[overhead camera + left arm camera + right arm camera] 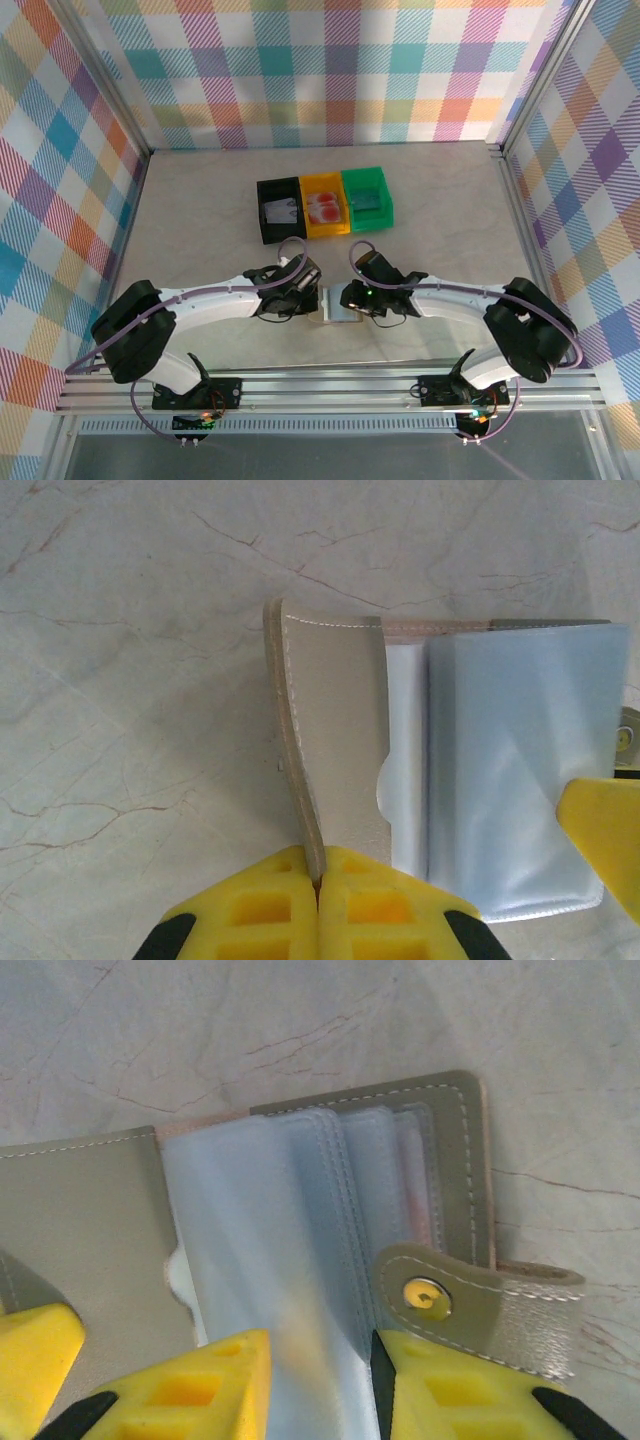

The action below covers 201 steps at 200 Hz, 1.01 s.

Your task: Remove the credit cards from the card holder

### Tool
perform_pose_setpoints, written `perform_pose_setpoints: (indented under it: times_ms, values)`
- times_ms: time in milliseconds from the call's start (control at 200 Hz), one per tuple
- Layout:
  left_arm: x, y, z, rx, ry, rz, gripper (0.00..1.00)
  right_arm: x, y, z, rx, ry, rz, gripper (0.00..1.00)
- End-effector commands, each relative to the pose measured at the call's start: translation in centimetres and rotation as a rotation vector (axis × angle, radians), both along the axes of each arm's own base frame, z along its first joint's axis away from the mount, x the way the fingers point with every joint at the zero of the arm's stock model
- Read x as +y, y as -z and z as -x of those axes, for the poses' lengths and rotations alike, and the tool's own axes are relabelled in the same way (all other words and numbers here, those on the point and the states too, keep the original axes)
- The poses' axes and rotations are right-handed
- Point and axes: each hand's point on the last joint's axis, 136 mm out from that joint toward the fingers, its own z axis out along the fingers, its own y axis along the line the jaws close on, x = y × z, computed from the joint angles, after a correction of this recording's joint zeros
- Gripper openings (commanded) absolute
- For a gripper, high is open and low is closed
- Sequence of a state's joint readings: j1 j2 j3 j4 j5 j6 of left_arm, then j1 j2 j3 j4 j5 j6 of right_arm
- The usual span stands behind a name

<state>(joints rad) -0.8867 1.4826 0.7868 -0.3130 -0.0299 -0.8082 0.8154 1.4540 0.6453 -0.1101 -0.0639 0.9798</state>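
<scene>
Leather card holder (335,750), left pincer (318,868) clamping it, right pincer (320,1350) parted astride clear sleeves (250,1220).

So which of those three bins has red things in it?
The middle, yellow plastic bin; the black plastic bin holds something pale, the green plastic bin something teal.

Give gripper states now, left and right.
Left gripper: shut on the card holder cover.
Right gripper: open, straddling its clear sleeves.
</scene>
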Motion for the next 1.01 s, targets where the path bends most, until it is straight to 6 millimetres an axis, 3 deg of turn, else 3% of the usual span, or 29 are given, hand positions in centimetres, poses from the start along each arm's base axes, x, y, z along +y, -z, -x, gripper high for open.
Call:
perform_pose_setpoints:
  times_ms: [0, 225, 325, 585, 670, 790, 1000]
  values:
    - [1.4, 1.9, 0.3, 0.019, 0.007, -0.059, 0.00, 1.1, -0.3, -0.1, -0.014, -0.035, -0.018, 0.34]
    - [2.3, 3.4, 0.7, 0.042, 0.003, -0.086, 0.00, 4.1, -2.4, 0.1, -0.063, -0.142, -0.105, 0.35]
    - [1.7, 3.4, 0.2, 0.020, 0.006, -0.067, 0.00, 5.4, -3.6, 0.2, -0.088, -0.180, -0.131, 0.35]
    - [1.7, 3.4, 0.2, 0.016, 0.010, -0.060, 0.00, 6.8, -5.0, 0.0, -0.102, -0.199, -0.139, 0.35]
    - [1.8, 3.3, 0.3, 0.014, 0.014, -0.061, 0.00, 5.4, -4.7, -0.3, -0.098, -0.147, -0.069, 0.34]
    - [1.9, 3.1, 0.4, 0.010, 0.017, -0.056, 0.00, 2.2, -4.1, -0.3, -0.094, -0.072, 0.062, 0.44]
    - [1.7, 2.7, 0.3, 0.004, 0.023, -0.047, 0.00, 0.7, -2.2, 0.8, -0.046, -0.066, 0.121, 0.48]
